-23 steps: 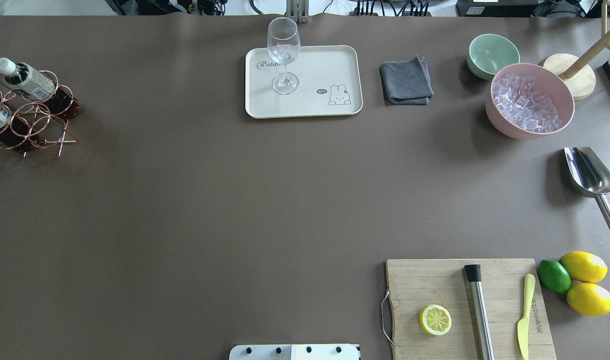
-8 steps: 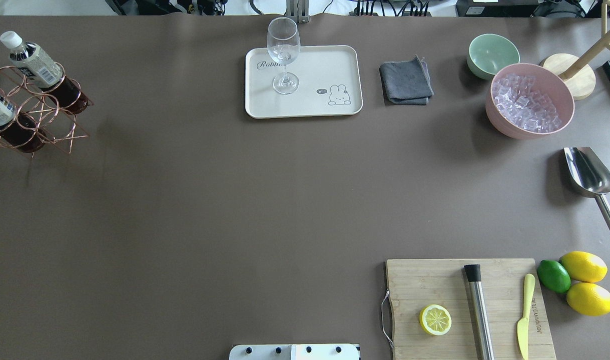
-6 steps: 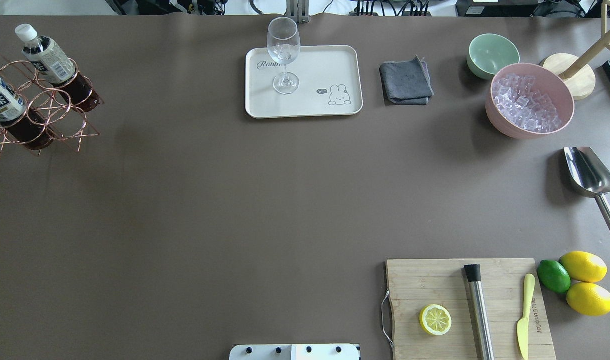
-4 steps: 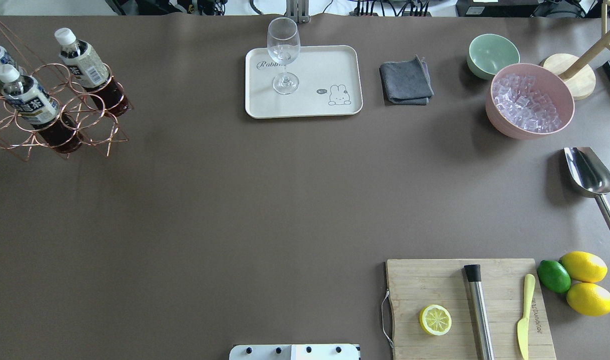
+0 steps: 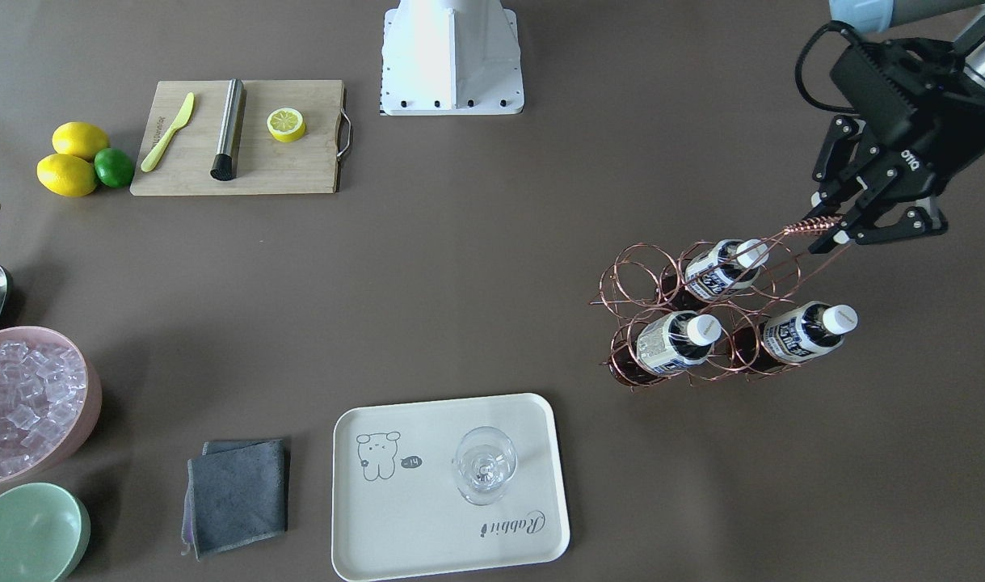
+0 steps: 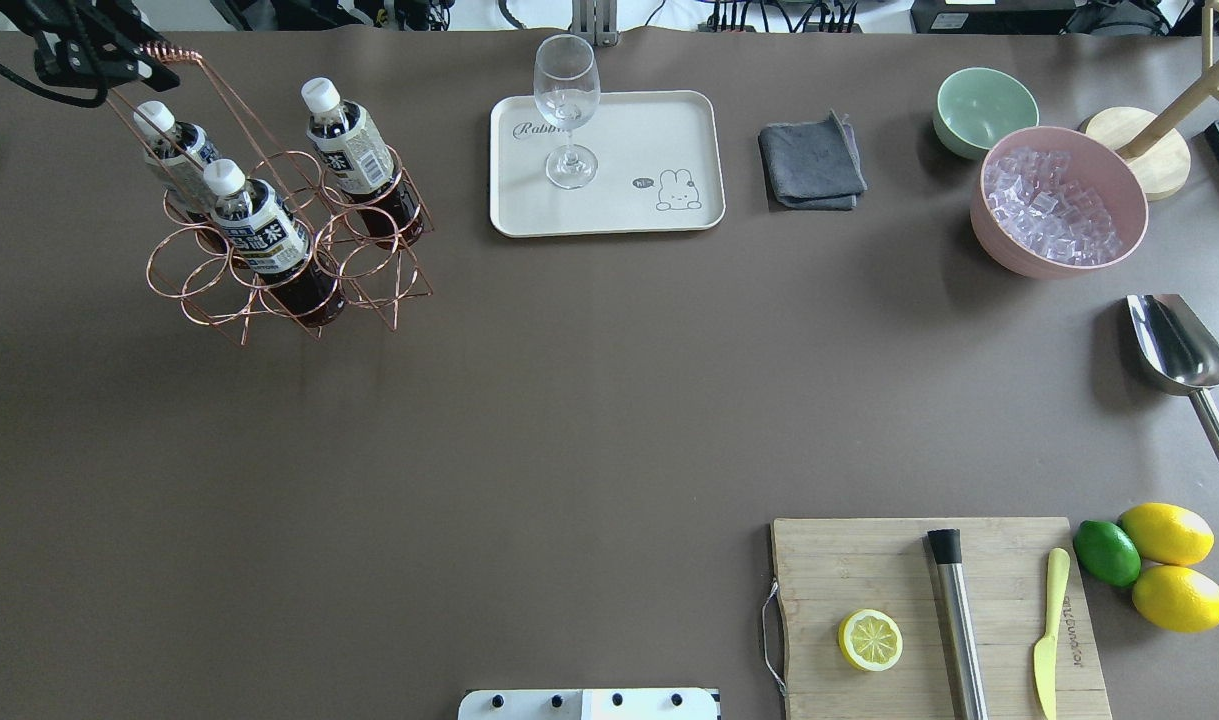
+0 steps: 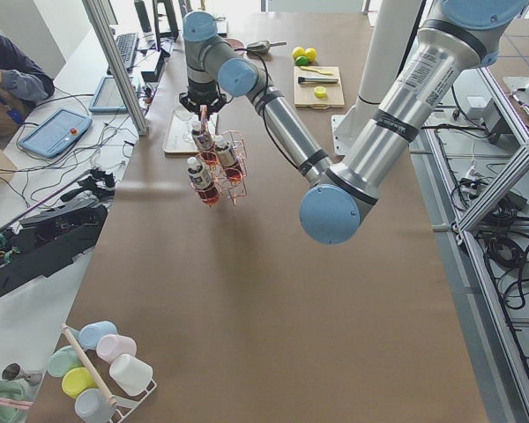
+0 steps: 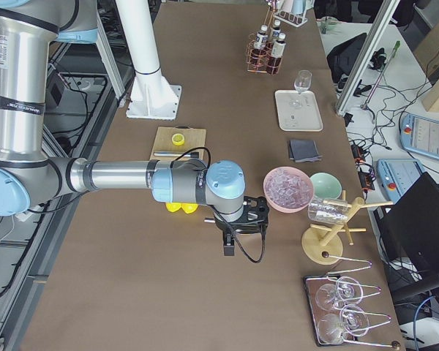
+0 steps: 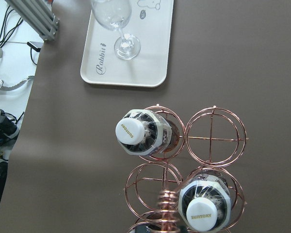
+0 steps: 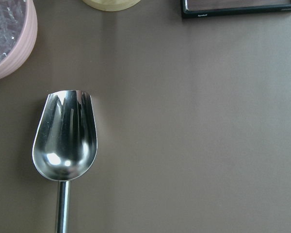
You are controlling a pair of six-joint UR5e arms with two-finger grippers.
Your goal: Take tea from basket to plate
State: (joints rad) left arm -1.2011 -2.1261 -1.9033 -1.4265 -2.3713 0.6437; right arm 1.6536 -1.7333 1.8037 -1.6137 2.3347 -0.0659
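My left gripper [image 5: 838, 222] is shut on the coiled handle of the copper wire basket [image 6: 269, 290] and carries it, tilted, at the table's far left; the gripper also shows in the overhead view [image 6: 134, 58]. Three tea bottles with white caps stand in its rings [image 6: 354, 155] [image 6: 259, 230] [image 6: 179, 150]. The cream plate [image 6: 659, 130] lies to the basket's right with a wine glass [image 6: 566, 110] standing on it. The left wrist view looks down on two bottle caps [image 9: 133, 133] and the plate [image 9: 145, 53]. My right gripper [image 8: 230, 245] shows only in the exterior right view, idle, and I cannot tell whether it is open or closed.
A grey cloth [image 6: 812, 160], a mint bowl [image 6: 984, 108] and a pink bowl of ice [image 6: 1059, 200] sit right of the plate. A steel scoop [image 6: 1179, 350] lies at the right edge. A cutting board [image 6: 869, 560] with lemon half, muddler and knife sits near right, citrus beside it.
The basket with its bottles has moved steadily right, from the table's left edge toward the plate. My left gripper has come into the overhead view holding the handle.
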